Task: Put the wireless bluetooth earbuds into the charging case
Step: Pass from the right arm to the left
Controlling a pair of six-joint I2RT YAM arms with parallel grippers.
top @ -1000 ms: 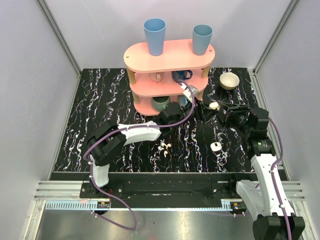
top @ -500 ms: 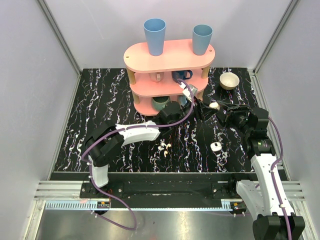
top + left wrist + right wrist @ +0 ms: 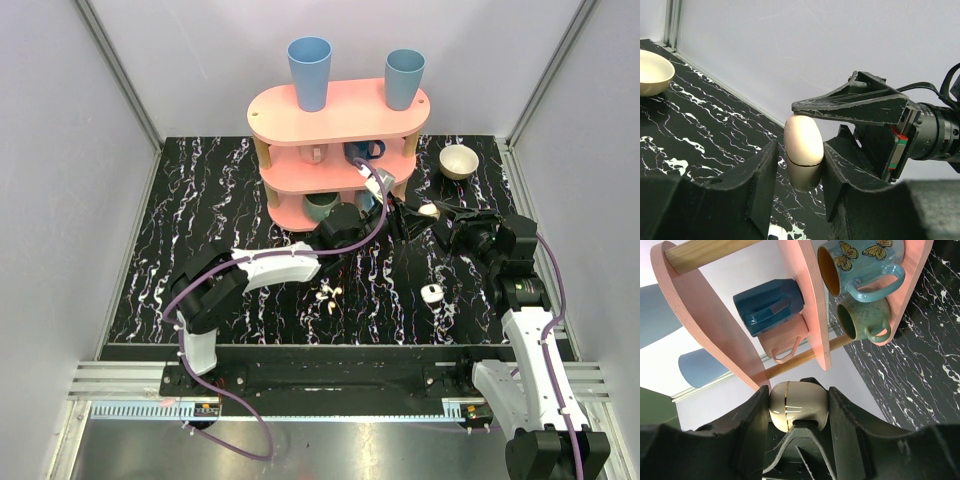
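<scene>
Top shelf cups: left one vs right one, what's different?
The left cup is a lighter sky blue; the right cup is a darker, teal-leaning blue. The left cup looks taller and wider at the rim than the right cup. The left cup stands further in from its end of the tier than the right cup does. Shared: both stand upright, mouth up, handleless and tapered, on the top tier of the pink shelf.

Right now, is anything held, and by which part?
The right gripper clamps the case across its two sides. The left gripper flanks the same case; whether it grips cannot be told.
</scene>
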